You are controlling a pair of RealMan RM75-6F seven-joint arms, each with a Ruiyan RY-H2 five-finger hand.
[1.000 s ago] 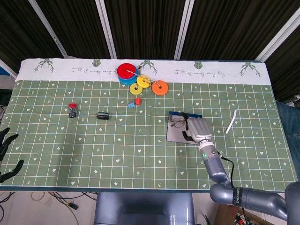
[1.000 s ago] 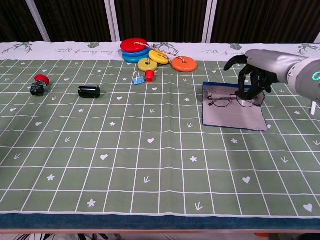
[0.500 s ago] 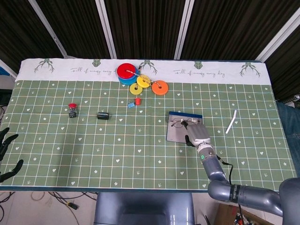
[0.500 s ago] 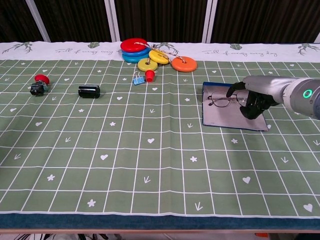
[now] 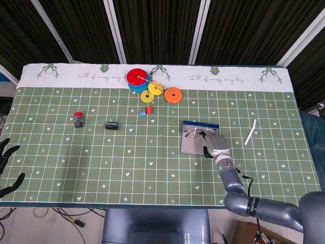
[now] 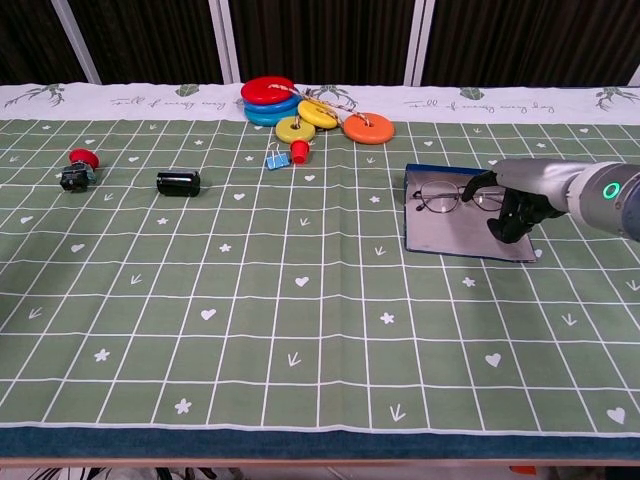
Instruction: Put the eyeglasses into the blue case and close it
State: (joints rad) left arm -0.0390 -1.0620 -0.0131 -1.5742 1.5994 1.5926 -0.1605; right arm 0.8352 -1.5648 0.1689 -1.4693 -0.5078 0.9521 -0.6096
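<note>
The right hand [image 6: 512,200] has dropped low onto the open blue case [image 6: 462,238], fingers curling at the eyeglasses [image 6: 455,197]; whether it is pinching them I cannot tell. The eyeglasses are lying inside the blue case, so closing looks next.

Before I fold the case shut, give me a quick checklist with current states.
1. Eyeglasses lie on the open blue case: ok.
2. Eyeglasses fully clear of the fold line: cannot tell.
3. Right hand off the case: not ok, it rests over the eyeglasses.
4. Right hand gripping the eyeglasses: cannot tell.
5. Left hand clear of the work area: ok, at the table's edge.
6. White strip clear of the case: ok.
</note>
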